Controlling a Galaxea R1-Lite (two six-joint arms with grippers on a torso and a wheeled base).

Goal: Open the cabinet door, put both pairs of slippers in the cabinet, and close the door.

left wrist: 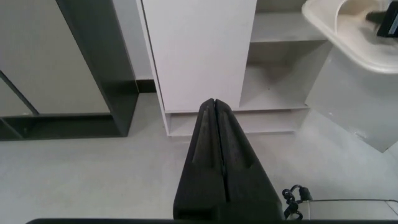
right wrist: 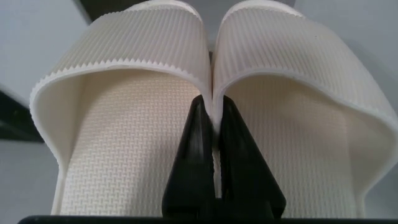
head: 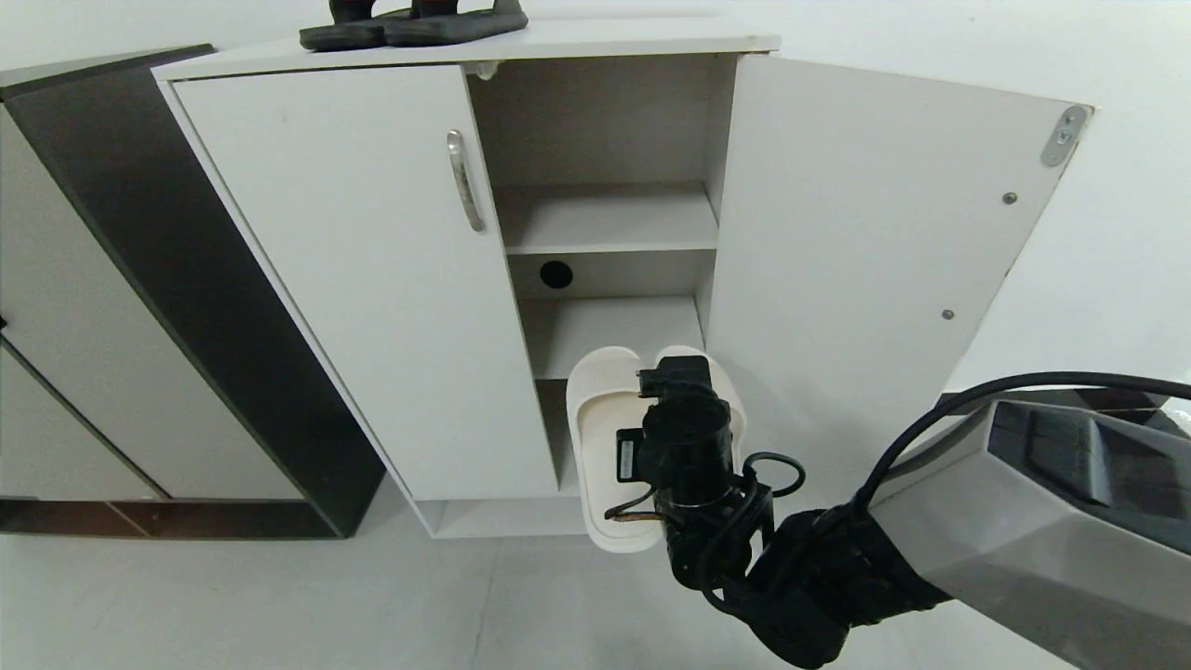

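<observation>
Right gripper [right wrist: 213, 112] clamped on the touching inner edges of the white slippers [head: 595, 409], just before the lower shelf [head: 609, 326]; wrist hides the heels. Left gripper [left wrist: 214, 118] fingers pressed together. Cabinet [head: 326, 261] right door [head: 856, 261] open. Dark slippers [head: 419, 28] on top, cut off by frame.

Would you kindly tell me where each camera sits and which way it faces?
Head view: on the head, facing forward and down at the open cabinet; right arm shows.
Left wrist view: on the left wrist, facing the cabinet's base past the shut left claw.
Right wrist view: on the right wrist, facing along the right claw, shut on the cream slippers.
Shared: all three show the cream slippers.
</observation>
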